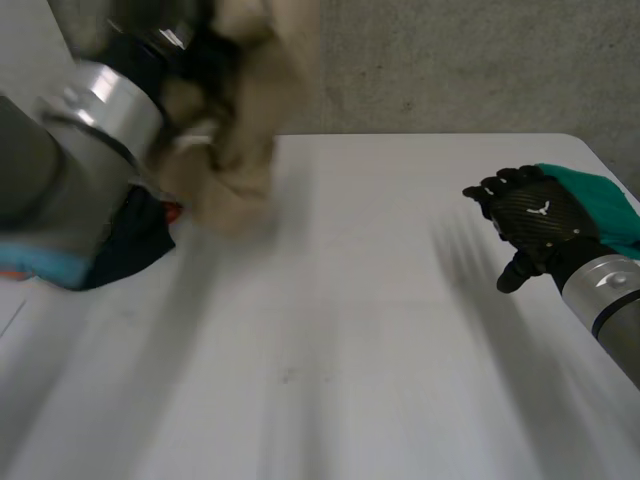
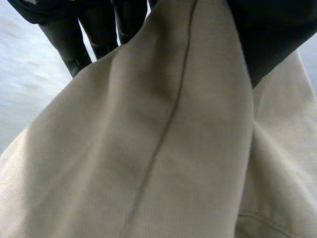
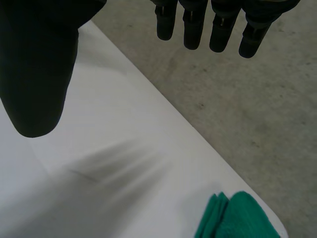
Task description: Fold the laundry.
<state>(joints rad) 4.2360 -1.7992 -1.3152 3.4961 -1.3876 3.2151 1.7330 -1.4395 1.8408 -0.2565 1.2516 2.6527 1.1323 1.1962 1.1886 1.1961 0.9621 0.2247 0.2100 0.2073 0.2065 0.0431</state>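
Aloft, beige garment (image 2: 163, 148), in left robot hand (image 2: 277, 34)

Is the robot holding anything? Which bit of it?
The left hand pinches the beige ribbed cloth near a seam; which edge cannot be told. The right hand is open, holding nothing.

Most of left hand (image 2: 69, 39) behind beige cloth (image 2: 148, 148); dark garment (image 1: 135, 240) half behind left arm (image 1: 70, 160).
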